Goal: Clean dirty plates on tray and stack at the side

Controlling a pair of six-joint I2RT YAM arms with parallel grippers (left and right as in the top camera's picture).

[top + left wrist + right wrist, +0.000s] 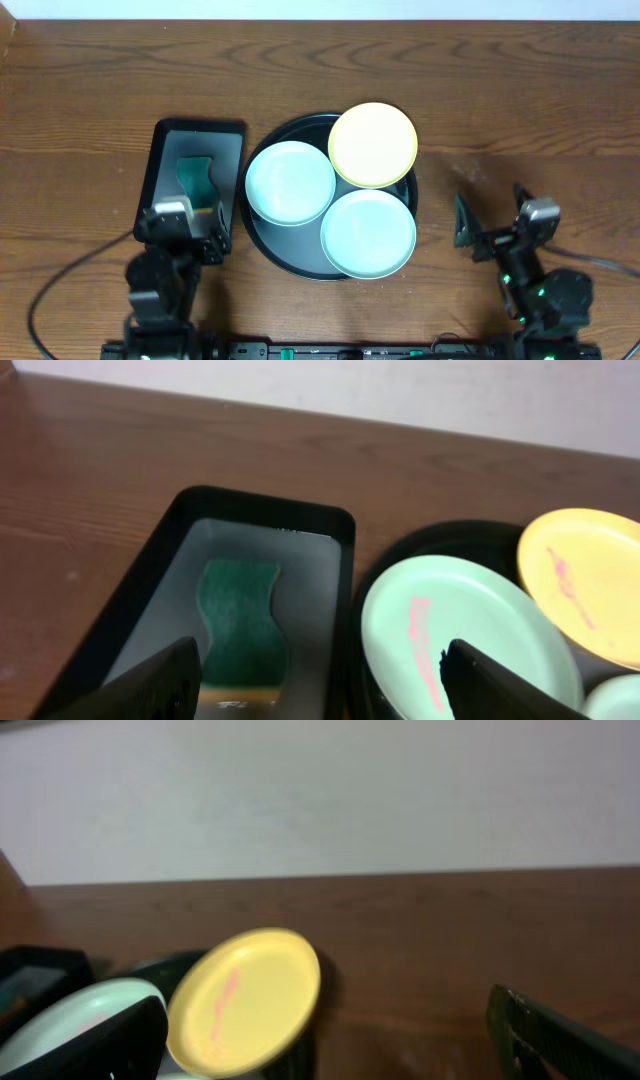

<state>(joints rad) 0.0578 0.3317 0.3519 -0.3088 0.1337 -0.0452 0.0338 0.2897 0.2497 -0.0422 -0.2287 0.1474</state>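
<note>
No readable writing is showing in any view.
The only marks showing are pink smears (425, 638), and they are forming no letters, numbers or signs. In the left wrist view one is running down the mint-green plate (490, 610) and another is crossing the yellow plate (600, 560). The right wrist view is showing a faint pink streak on that yellow plate too, blurred and shapeless. The overhead view is showing nothing legible on any surface.

tray (285, 243) floor mostly hidden under plates (290, 182), nearest mint plate (615, 700) cropped
</note>
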